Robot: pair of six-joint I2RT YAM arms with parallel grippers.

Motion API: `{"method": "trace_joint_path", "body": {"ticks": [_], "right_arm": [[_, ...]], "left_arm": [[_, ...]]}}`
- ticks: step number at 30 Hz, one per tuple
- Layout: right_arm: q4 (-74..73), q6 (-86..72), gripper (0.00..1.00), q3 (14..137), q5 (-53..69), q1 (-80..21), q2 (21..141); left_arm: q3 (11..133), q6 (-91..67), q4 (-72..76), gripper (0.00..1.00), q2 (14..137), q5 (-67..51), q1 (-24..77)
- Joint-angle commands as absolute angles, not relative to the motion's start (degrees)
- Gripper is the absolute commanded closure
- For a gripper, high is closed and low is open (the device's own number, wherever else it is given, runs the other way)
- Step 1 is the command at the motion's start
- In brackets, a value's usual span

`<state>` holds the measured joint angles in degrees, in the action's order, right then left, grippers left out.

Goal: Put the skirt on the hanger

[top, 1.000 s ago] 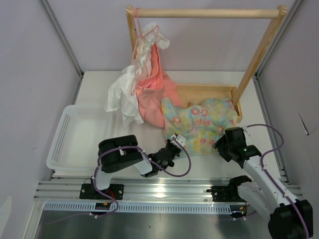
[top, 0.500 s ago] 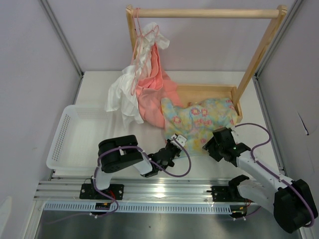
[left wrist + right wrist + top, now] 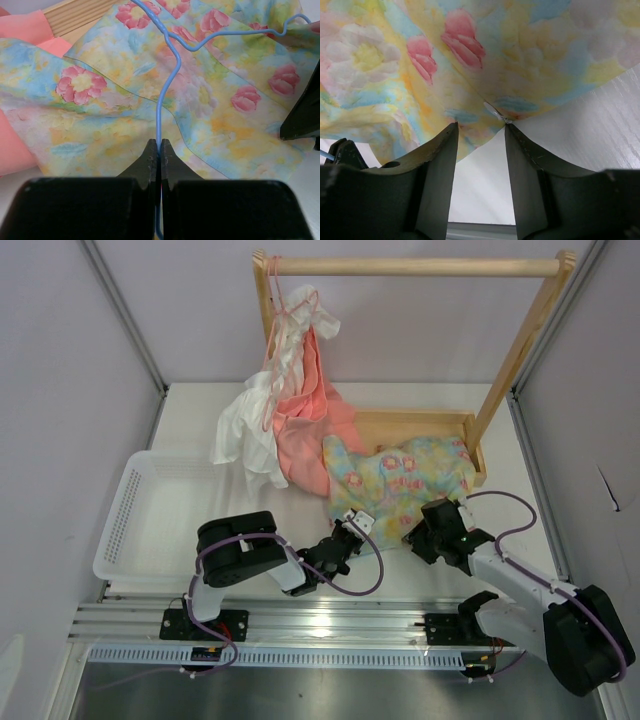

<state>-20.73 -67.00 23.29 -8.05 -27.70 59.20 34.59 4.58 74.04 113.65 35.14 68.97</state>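
Overhead view: a pale yellow and light-blue flowered skirt point(image 3: 405, 483) lies spread on the white worktop point(image 3: 190, 420). Its far edge is draped over the low wooden frame at the foot of a wooden rack point(image 3: 415, 267). The skirt's long axis runs left to right, from a salmon-pink garment point(image 3: 305, 430) towards the rack's right post. The pink garment and a white garment point(image 3: 250, 430) hang from a pink hanger point(image 3: 295, 305) at the rail's left end. A white basket point(image 3: 150, 510) sits at the left. Both arms reach to the skirt's near edge, the left at its near-left part, the right near its middle. From here the blue wire cannot be made out.

Left wrist view shows it plainly: the left jaws are pinched tight on the thin light-blue hanger point(image 3: 158, 125). The wire runs straight away from the jaws over the flowered cloth, then branches, one limb running rightward to a kink at the far right.

Right wrist view adds the hem: the right jaws stand partly apart, holding nothing, low over the worktop, with a corner of the skirt's edge at the mouth of the gap
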Motion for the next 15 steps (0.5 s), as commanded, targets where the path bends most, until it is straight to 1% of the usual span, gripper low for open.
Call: {"method": "trace_joint_path", "body": {"ticks": [1, 3, 6, 7, 8, 9, 10, 12, 13, 15], "right_arm": [[-18.02, -68.29, 0.53, 23.29, -9.49, -28.3, 60.73], [-17.93, -68.2, 0.56, 23.29, -10.02, -28.39, 61.08], [-17.75, -67.77, 0.65, 23.11, -11.25, -28.39, 61.61], [-18.19, -67.07, 0.69, 23.2, -11.6, -28.48, 61.79], [-18.54, -66.71, 0.78, 23.73, -12.3, -28.39, 61.87], [-19.07, -66.27, 0.83, 23.99, -12.65, -28.39, 61.79], [-20.12, -65.23, 0.9, 24.43, -13.27, -28.3, 61.61], [-21.53, -63.9, 0.95, 26.01, -14.23, -28.3, 60.74], [-23.53, -63.29, 0.99, 26.71, -14.59, -28.3, 60.21], [-26.0, -61.35, 1.0, 28.81, -15.38, -28.04, 57.94]], "left_arm": [[36.12, 4.84, 83.41, 1.0, 112.15, 36.04, 68.73], [36.04, 4.83, 83.23, 1.0, 112.06, 35.95, 68.73], [36.38, 4.92, 83.15, 1.0, 112.06, 35.86, 68.73], [36.3, 5.01, 83.06, 1.0, 112.06, 35.77, 68.73], [36.39, 5.01, 83.14, 1.0, 111.97, 35.77, 68.73], [36.21, 5.01, 83.23, 1.0, 111.97, 35.68, 68.73], [36.21, 5.18, 83.32, 1.0, 111.97, 35.68, 68.73], [36.04, 5.36, 83.58, 1.0, 111.88, 35.77, 68.64], [36.04, 5.45, 83.67, 1.0, 112.06, 35.95, 68.64], [36.04, 5.71, 84.19, 1.0, 112.32, 36.04, 68.56]]}}
